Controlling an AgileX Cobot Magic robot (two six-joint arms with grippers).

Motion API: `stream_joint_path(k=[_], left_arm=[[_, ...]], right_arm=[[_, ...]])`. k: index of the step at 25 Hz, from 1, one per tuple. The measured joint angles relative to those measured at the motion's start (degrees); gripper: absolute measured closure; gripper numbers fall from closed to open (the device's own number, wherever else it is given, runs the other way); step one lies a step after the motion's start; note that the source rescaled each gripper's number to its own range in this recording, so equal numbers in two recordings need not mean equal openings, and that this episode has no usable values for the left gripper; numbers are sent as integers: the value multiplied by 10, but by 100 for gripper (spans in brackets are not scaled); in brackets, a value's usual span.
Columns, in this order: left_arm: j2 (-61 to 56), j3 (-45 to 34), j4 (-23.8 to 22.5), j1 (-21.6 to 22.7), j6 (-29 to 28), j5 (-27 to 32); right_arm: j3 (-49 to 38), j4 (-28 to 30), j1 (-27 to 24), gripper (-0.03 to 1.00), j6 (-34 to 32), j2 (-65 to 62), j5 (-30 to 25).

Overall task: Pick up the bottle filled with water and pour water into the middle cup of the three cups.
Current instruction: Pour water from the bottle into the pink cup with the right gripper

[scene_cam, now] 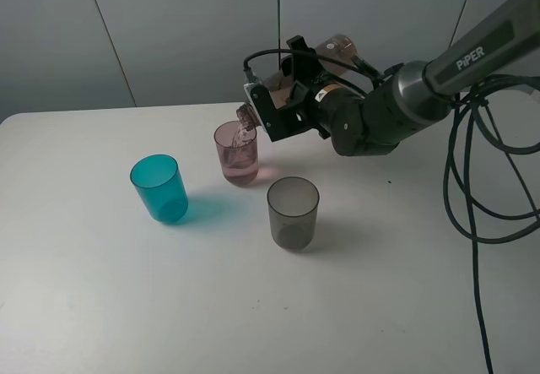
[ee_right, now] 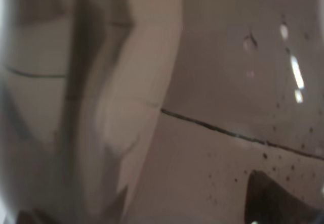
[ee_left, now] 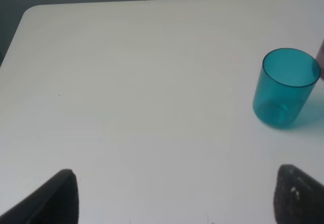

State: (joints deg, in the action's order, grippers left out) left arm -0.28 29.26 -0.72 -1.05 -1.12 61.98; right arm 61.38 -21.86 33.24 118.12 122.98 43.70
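- My left gripper (ee_left: 177, 176) is spread wide and holds nothing. It hangs over bare table (ee_left: 126, 82) on the left side and has no part in this step, so I'd leave it parked there.
- The teal cup (scene_cam: 159, 188) stands left of the centre line, closer to the near edge than the pink one. It is well clear of the pour and needs no attention.
- The middle cup (scene_cam: 237, 153) sits about halfway along the table, towards the far edge. It seems to have some water in it, with what looks like a thin stream running in.
- The bottle (scene_cam: 339, 50) is tipped well over, with its base high towards the far right corner and its neck just above the middle cup's right rim. In the right wrist view the bottle (ee_right: 212, 82) fills the frame, so that camera is no help for aiming.
- To pour well, I'd move the neck slightly towards the cup's centre, since it is close to the rim. I'd add tilt slowly and judge the fill from the high view.
- The grey cup (scene_cam: 293, 214) stands nearer the near edge, right of the pink one and below the forearm. I'd make sure the wrist does not dip towards it.
- My right gripper (scene_cam: 278, 104) is clamped around the bottle's body, with one jaw on each side. I'd hold that squeeze firm, because I judge wet plastic could slip.
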Motion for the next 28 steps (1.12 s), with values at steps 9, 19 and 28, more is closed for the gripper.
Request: stream_joint_path(k=[9, 19, 28], left_arm=[[0, 0, 0, 0, 0, 0], [0, 0, 0, 0, 0, 0], [0, 0, 0, 0, 0, 0]], right_arm=[[0, 18, 0, 97, 12, 0, 14], [14, 49, 0, 97, 14, 0, 30], [18, 83, 0, 97, 16, 0, 35]])
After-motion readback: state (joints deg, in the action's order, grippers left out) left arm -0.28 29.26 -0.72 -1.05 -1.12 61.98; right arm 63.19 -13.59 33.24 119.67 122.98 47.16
